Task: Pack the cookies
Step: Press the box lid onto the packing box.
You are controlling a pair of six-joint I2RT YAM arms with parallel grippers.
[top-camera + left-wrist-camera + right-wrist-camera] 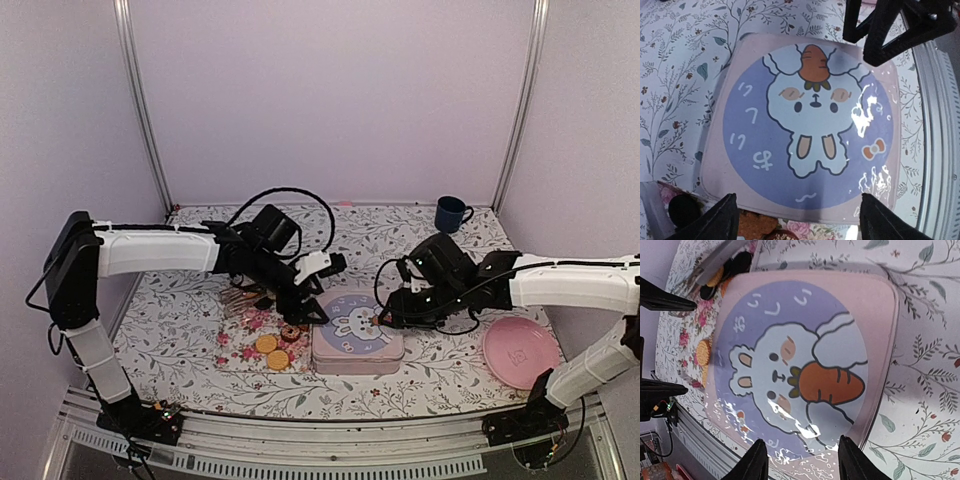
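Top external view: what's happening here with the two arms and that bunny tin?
Both arms lean in over the pink bunny tin, whose lid is on. The left pincer hangs open near its left edge, and the right pincer, jaws apart, sits at its right edge; neither holds anything. The cookies lie unpacked on the floral cloth left of the tin.

1. The inside of the tin [358, 340] is concealed by its lid [810, 125].
2. In the left wrist view, the cookies [756, 226] are cut off by the bottom edge and partly covered by the tin's rim.
3. In the right wrist view, cookies at the upper left are partly hidden under a grey strip [725, 256], so they cannot be counted.
4. The fingers [756, 464] of the right gripper [801, 462] are cut off by the bottom edge, so contact with the lid cannot be judged.
5. A gold-coloured item [240, 298] at the floral mat's [235, 352] far edge looks like a fork.
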